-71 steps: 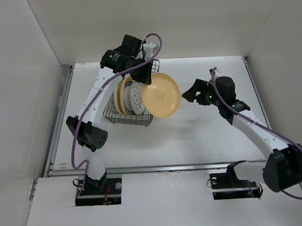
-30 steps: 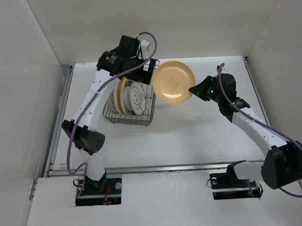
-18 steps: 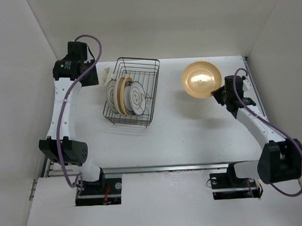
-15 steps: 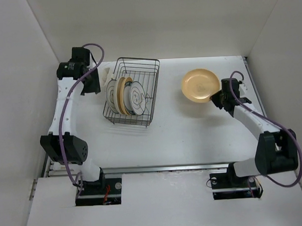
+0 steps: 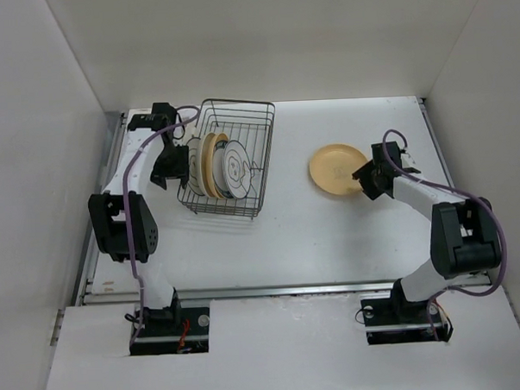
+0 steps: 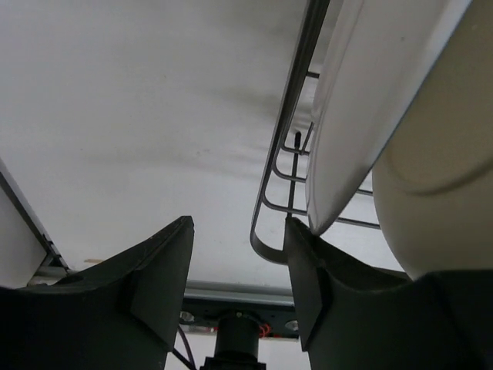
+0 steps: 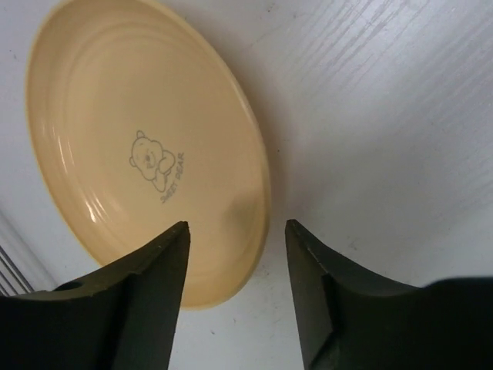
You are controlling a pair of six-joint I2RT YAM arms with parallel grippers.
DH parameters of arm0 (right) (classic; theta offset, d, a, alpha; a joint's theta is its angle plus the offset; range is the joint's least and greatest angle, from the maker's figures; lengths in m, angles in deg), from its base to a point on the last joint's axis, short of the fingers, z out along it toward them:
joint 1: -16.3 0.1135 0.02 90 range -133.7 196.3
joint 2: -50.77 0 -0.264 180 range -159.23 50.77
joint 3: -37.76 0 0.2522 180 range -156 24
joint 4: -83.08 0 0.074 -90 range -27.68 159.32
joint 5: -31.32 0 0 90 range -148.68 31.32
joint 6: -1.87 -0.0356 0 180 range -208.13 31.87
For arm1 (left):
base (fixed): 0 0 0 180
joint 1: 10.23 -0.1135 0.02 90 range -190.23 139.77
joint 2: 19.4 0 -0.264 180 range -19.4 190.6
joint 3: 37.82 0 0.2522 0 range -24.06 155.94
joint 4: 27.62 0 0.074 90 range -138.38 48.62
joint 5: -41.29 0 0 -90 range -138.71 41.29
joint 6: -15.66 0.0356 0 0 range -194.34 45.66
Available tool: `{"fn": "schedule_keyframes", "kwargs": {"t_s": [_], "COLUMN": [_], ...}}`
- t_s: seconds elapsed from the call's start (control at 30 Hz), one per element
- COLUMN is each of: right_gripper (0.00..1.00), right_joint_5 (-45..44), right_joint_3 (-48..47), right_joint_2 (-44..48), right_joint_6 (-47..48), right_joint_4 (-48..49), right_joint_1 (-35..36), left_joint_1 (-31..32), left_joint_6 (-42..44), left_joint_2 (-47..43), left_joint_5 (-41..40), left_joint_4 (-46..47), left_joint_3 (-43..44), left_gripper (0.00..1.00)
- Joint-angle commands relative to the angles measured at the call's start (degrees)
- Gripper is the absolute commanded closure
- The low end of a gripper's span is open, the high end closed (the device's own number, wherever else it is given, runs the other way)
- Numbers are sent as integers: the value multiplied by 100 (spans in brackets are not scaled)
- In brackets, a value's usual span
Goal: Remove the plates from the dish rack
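tan plate [image 5: 335,167] lies flat on the bench [image 5: 331,235] right of the dish rack [image 5: 222,205] — right pincer [image 7: 237,227] released at its rim. other plates [image 5: 211,165] stand inside; left pincer [image 6: 239,223] gapes at the rack's left wall.

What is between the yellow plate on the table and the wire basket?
Nothing. There is only bare white table between the yellow plate and the wire basket. The top view shows it.

Left gripper [image 6: 239,231] half open; at its right side stand the rack [image 6: 289,116] and a white plate [image 6: 362,100], with a tan plate [image 6: 439,177] farther right.
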Motion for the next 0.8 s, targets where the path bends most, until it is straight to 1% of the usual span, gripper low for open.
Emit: {"fn": "schedule_keyframes", "kwargs": {"t_s": [0.0,0.07,0.17,0.27,0.3,0.33,0.37,0.47,0.5,0.63,0.77], "right_gripper": [41,37,35,34,33,33,33,33,33,33,33], "right_joint_5": [57,110,172,172,-28,-100,-101,-101,-101,338,628], "right_joint_3": [-215,-215,-162,-162,-223,-224,-224,-162,-162,-240,-741], "right_joint_2": [7,129,419,771,850,999,1061,1219,1220,1334,1151], "right_joint_6": [285,479,742,997,998,1059,1060,1112,1112,1542,2140], "right_joint_4": [253,305,306,306,192,191,113,59,59,323,595], "right_joint_1": [-3,-3,-3,50,189,191,243,243,243,568,1331], "left_joint_1": [-18,-18,-18,-18,-18,-18,-18,-18,-18,-141,-194], "left_joint_6": [83,31,31,-31,-92,-92,-153,-215,-355,-671,-856], "left_joint_2": [158,351,606,887,949,1002,1003,1064,995,583,99], "left_joint_5": [226,226,444,498,498,498,559,657,657,657,718], "left_joint_4": [33,33,33,33,-36,-37,-37,-90,-90,120,315], "left_joint_3": [-21,-21,-21,111,164,164,164,50,-81,-573,-1066], "left_gripper": [52,56,59,73,87,96,100,100,100,100,100]}}
